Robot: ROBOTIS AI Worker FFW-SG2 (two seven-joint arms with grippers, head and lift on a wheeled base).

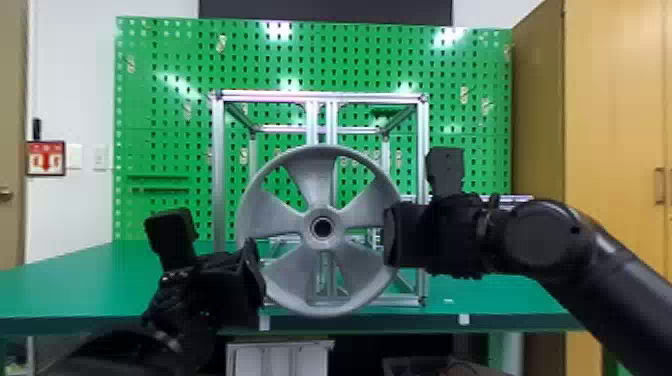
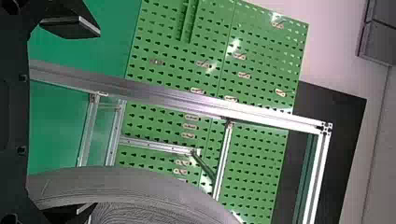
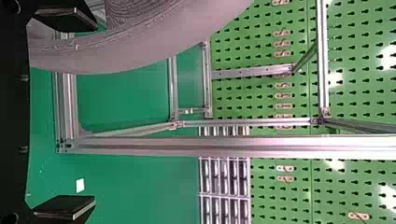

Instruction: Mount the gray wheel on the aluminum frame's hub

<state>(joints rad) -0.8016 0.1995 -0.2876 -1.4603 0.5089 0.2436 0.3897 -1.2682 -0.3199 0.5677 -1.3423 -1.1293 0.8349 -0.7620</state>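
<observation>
Bright light fell across the scene, leaving white glare patches on the far pegboard (image 1: 167,145) and a sheen along the frame (image 1: 320,95). Dark shadow lay beneath the tabletop (image 1: 75,285).

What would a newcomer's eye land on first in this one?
Most likely the big gray wheel, upright at the head view's center in front of the aluminum frame. Next, the black left gripper and right gripper, flanking it with fingers spread, the left one lower. Behind the frame, the bright green pegboard also catches the eye.
</observation>
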